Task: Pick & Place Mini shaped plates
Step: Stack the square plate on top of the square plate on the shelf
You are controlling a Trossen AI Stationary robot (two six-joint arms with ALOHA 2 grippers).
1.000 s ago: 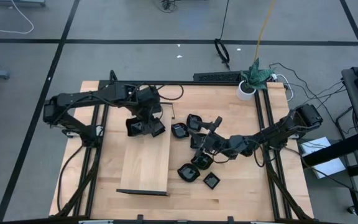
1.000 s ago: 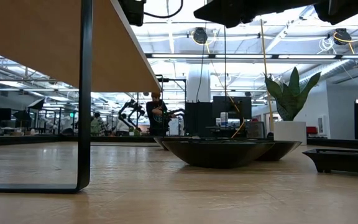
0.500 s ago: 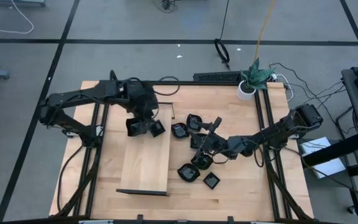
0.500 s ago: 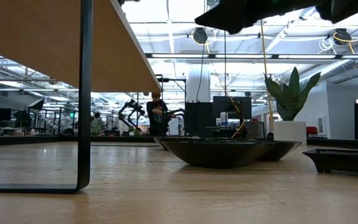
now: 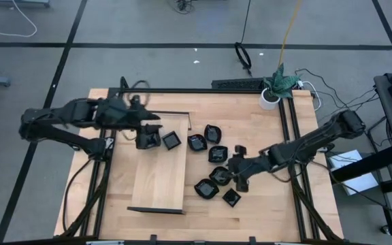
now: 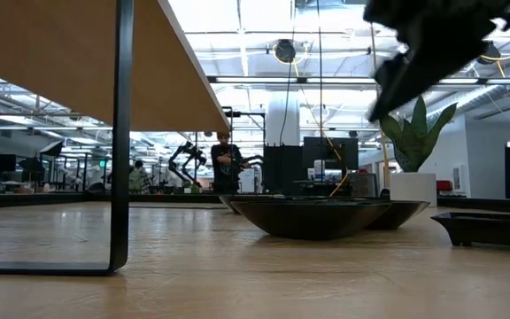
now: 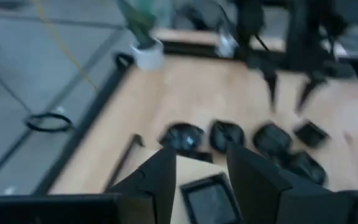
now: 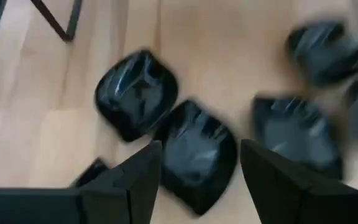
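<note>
Several mini shaped plates, small glossy black dishes [image 5: 217, 154], lie scattered on the table right of a long pale wooden board [image 5: 156, 173]. One square plate [image 5: 171, 141] rests flat on the board's far right corner. My left gripper [image 5: 156, 139] hovers open just left of that plate, with nothing between its fingers [image 7: 201, 155]. My right gripper [image 5: 231, 178] stands open and tipped downward above a lobed plate [image 8: 194, 155]. Its fingers are on either side of the plate and clear of it.
The board stands raised on thin black legs [image 6: 120, 133], with room beneath it. A potted plant [image 5: 275, 87] stands at the table's far right corner. Black frame rails [image 5: 292, 136] run along both sides. More plates [image 8: 135, 93] lie close around the right gripper.
My left gripper has let go of the square plate, which now lies on the board's far right corner, and has drawn back up and toward the table's left edge. My right gripper has rolled, tipped downward and shifted a little toward the near edge over the plates.
</note>
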